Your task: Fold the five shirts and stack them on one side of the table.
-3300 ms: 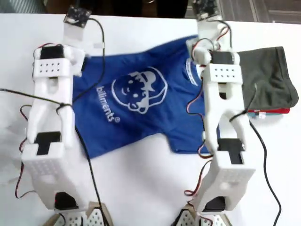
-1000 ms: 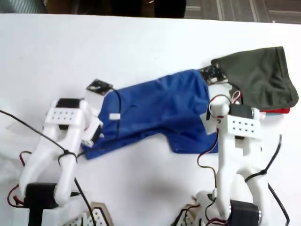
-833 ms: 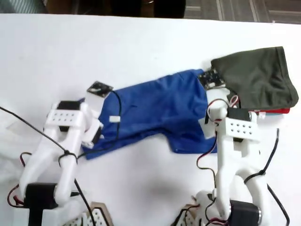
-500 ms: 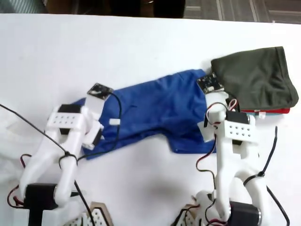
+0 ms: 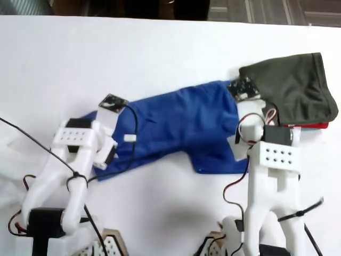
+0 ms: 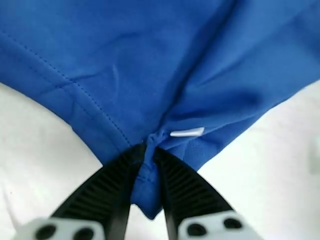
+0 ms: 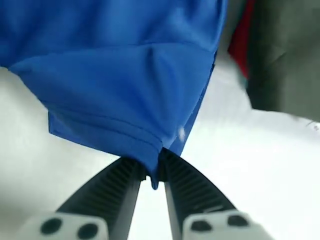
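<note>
One blue shirt (image 5: 181,122) is lying doubled over across the middle of the white desk (image 5: 160,48). Its long axis is running from the left side toward the right edge, with the right end sitting a little closer to the far edge. A flap of it is hanging toward the near edge by the right arm (image 5: 272,160).

At the right edge a stack is sitting with one dark olive folded shirt (image 5: 293,90) on top and one red shirt (image 5: 311,126) showing as a strip beneath it. The blue shirt's right end is reaching just beside this stack.

Two grippers are holding the blue shirt, one at each end. The left gripper (image 6: 150,150) is pinching a bunched corner of the fabric, its jaws closed tight on the cloth. The right gripper (image 7: 152,172) is clamping a hemmed edge in the same way, with the dark shirt (image 7: 285,55) and the red one (image 7: 239,40) lying beyond it. The left arm (image 5: 74,144) is standing near the left side.
</note>
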Controlling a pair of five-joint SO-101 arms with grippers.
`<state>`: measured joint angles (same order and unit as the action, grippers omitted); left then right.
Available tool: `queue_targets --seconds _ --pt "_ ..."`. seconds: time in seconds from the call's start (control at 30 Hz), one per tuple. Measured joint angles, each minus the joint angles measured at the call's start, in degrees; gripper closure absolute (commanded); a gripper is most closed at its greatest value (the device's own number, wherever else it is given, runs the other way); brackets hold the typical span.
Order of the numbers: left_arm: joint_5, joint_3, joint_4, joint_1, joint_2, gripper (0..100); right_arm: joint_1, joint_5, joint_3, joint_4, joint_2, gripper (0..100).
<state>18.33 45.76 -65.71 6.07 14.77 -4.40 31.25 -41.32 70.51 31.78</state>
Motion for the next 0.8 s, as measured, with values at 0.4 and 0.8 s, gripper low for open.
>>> queue_targets --seconds 0.4,0.8 --pt "0.0 0.0 0.0 0.0 0.0 97 0.0 -0.1 -14.4 -13.9 0.0 96.3" --pt "0.0 -3.6 -7.0 0.1 0.0 75 0.0 0.0 -3.4 -0.2 6.4 81.9"
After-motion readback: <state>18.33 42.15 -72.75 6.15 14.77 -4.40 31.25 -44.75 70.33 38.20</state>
